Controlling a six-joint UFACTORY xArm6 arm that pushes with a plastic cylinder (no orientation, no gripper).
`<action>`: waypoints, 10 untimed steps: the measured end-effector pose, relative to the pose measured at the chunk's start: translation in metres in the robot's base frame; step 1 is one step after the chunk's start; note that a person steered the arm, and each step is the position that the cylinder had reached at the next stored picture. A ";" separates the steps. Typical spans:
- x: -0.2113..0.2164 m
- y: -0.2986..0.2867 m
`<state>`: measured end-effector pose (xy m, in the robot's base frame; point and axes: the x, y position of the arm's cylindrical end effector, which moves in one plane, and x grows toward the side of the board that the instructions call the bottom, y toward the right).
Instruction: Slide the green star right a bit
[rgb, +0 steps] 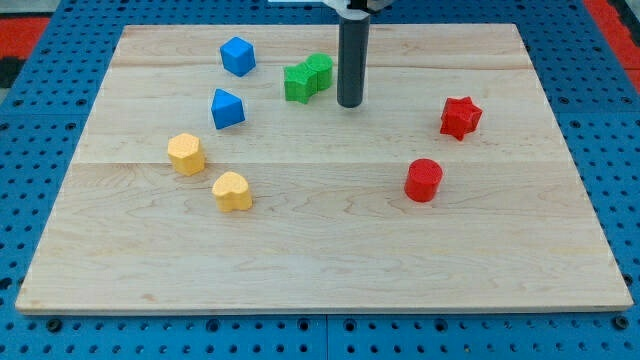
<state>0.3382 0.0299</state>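
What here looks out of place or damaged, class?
Nothing stands out. All blocks sit intact on the board. My tip rests right of the two touching green blocks, apart from them.

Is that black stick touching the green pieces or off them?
Off them: my tip sits just right of the green blocks, bare wood showing between.

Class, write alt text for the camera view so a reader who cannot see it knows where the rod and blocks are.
My tip rests on a wooden board, just right of and slightly below two touching green blocks, apart from them. Two blue blocks and two yellow blocks lie at the view's left; a red star and a red cylinder at its right.
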 end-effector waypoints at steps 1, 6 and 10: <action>0.000 -0.009; 0.009 -0.024; 0.009 -0.051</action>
